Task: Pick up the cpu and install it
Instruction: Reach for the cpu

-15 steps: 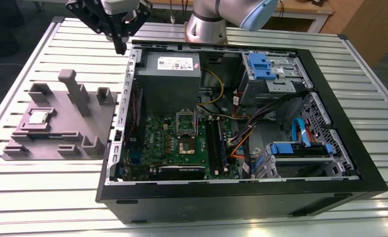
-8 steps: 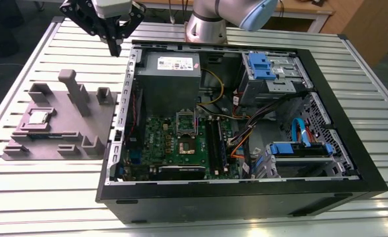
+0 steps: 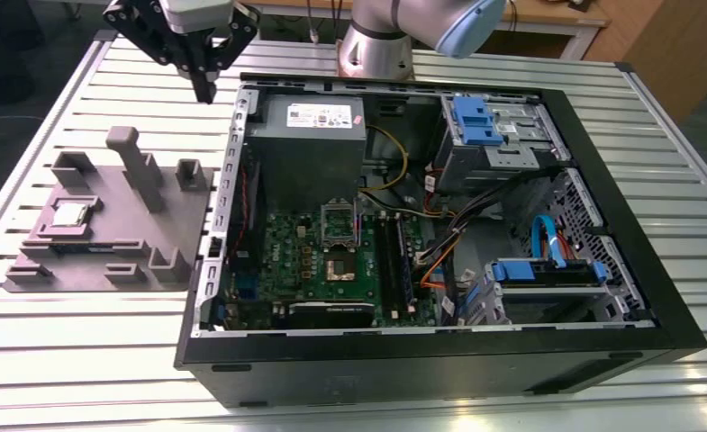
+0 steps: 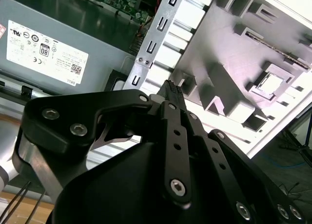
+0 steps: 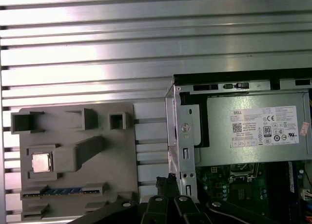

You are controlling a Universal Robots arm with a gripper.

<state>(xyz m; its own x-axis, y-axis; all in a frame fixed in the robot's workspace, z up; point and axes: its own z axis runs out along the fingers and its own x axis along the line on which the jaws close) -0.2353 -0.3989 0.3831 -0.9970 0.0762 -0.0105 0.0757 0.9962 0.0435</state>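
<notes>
- One small flat square cpu with a silver-grey metal top (image 3: 71,214) lies in a recess of the grey moulded fixture tray (image 3: 119,247). That is on the exterior view's left of the open black computer case (image 3: 449,360), and nothing grips the cpu.
- Your black gripper (image 3: 205,90) hangs over the table by the case corner nearest the grey power supply box (image 3: 311,135). It is well apart from the cpu, with its fingers pressed together on nothing.
- One risk, as I judge it: the tray's upright grey post (image 3: 137,171) stands just beside the cpu. A slanted approach could knock the post or shift the tray.
- A thin chip offers you little edge, so an off-centre pinch could tilt or drop it.
- The metal socket (image 3: 339,243) on the green motherboard (image 3: 317,270) sits low inside the case among cables. A misaligned placement could damage it, and the case's metal wall could catch the fingers.
- The surface is a ribbed silver aluminium table (image 3: 89,378), and a dropped chip might lodge in its grooves. Wooden furniture (image 3: 666,45) stands beyond.
</notes>
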